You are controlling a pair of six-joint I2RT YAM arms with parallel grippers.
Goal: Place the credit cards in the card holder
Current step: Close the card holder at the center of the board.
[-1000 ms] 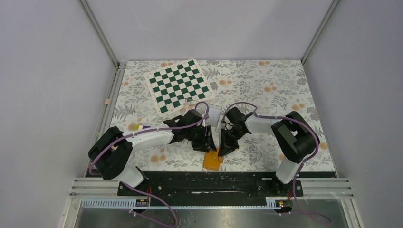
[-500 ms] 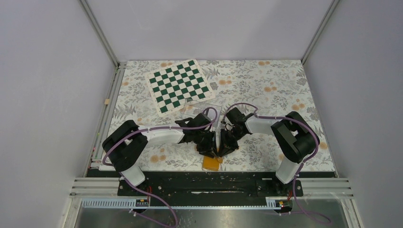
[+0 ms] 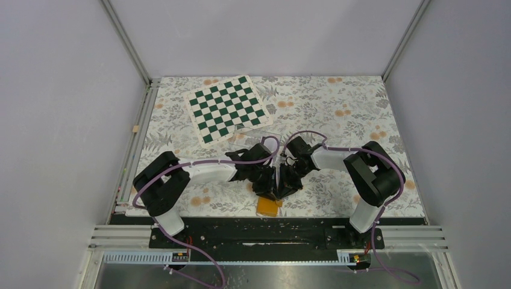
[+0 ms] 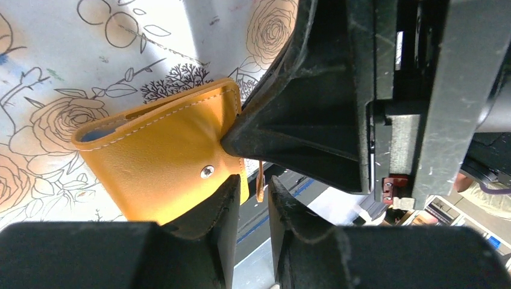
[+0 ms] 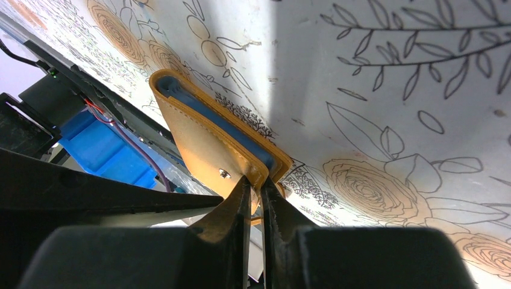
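The orange card holder (image 3: 268,206) lies near the table's front edge, folded, its light blue inside showing at the edge (image 5: 205,150). My right gripper (image 5: 256,180) is shut on the edge of its top flap, next to the snap; it shows in the top view (image 3: 282,188) too. My left gripper (image 4: 254,183) is at the same end of the card holder (image 4: 156,162), jaws a narrow gap apart, a thin orange strap hanging between them untouched. In the top view the left gripper (image 3: 266,186) is close against the right one. No credit cards show.
A green-and-white chessboard (image 3: 227,108) lies at the back left. A clear plastic box (image 3: 258,133) sits just behind the two wrists, mostly hidden. The black base rail (image 3: 271,227) runs right in front of the card holder.
My left arm has swung right and brought its gripper up against the right gripper at the card holder. The right gripper has stayed on the holder, whose far end is now covered.
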